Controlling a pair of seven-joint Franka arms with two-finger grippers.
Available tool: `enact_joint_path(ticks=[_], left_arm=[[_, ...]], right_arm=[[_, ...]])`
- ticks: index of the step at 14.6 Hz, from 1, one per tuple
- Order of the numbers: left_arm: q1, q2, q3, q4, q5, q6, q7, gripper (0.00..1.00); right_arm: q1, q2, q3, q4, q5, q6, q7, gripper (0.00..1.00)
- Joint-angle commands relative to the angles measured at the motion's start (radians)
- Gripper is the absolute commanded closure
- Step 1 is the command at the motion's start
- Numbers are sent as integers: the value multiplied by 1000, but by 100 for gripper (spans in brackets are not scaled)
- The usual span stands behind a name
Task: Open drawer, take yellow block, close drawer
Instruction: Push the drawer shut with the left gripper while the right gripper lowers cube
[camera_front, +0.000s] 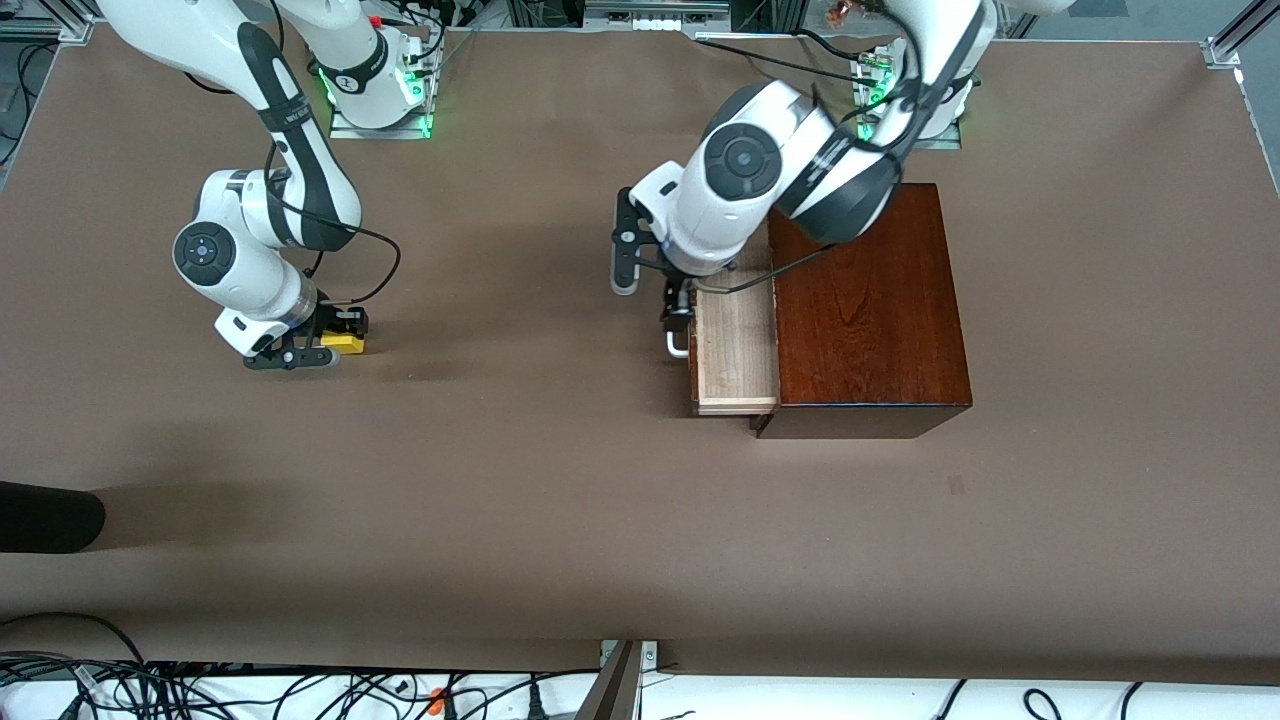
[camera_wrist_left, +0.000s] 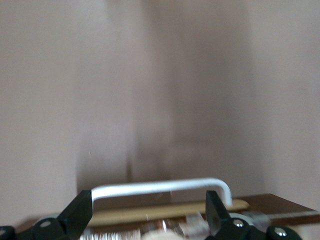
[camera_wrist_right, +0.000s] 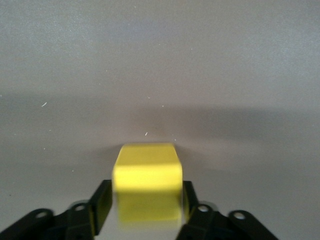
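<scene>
The dark reddish-brown wooden box (camera_front: 870, 310) stands toward the left arm's end of the table. Its drawer (camera_front: 735, 345) is pulled partly out, and the pale interior that shows is empty. My left gripper (camera_front: 678, 312) is open at the white handle (camera_front: 678, 345). In the left wrist view the handle (camera_wrist_left: 160, 187) lies between the spread fingers (camera_wrist_left: 80, 212) of that gripper (camera_wrist_left: 147, 212), untouched. My right gripper (camera_front: 335, 335) is opening around the yellow block (camera_front: 345, 343), low over the table toward the right arm's end. In the right wrist view this gripper (camera_wrist_right: 146, 200) has the block (camera_wrist_right: 147, 182) between its fingers.
The brown table cover (camera_front: 560, 500) spreads between the arms. A black rounded object (camera_front: 45, 517) lies near the front edge toward the right arm's end. Cables (camera_front: 200, 690) run along the front edge.
</scene>
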Motion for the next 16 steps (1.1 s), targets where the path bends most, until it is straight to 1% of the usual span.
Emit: enact_joint_path(ticks=[1,2,4,7,9,11,12,14,16], left_arm=[[-30,59,2,24,-15,51,74,0],[-30,79,-12,23,-15,77,72,0],[-33,99,-14,11,-12,106,69,0],[-30,104,-14,-12,1,105,68,0],[-23,98,-11,-42,2,96,74,0],[-15,89,-2,-45,2,47,74,0],[-9,89,3,-43,20,33,72,0],[12,87,3,-40,65,21,71,0],[32,84,5,-34,67,-15,71,0]], right_arm=[[-10,-8,4,-1,25,-3,-31,0],[-10,-13,4,1,25,-5,-31,0],[-8,-42,4,10,25,-36,-31,0],[-8,-109,4,88,25,-174,-18,0],[-8,-125,2,193,25,-324,23,0],[-8,-134,4,333,22,-507,80,0],[-8,-134,2,393,21,-584,97,0],[-8,-135,-37,499,17,-700,86,0],[-8,-163,-65,562,2,-788,80,0]])
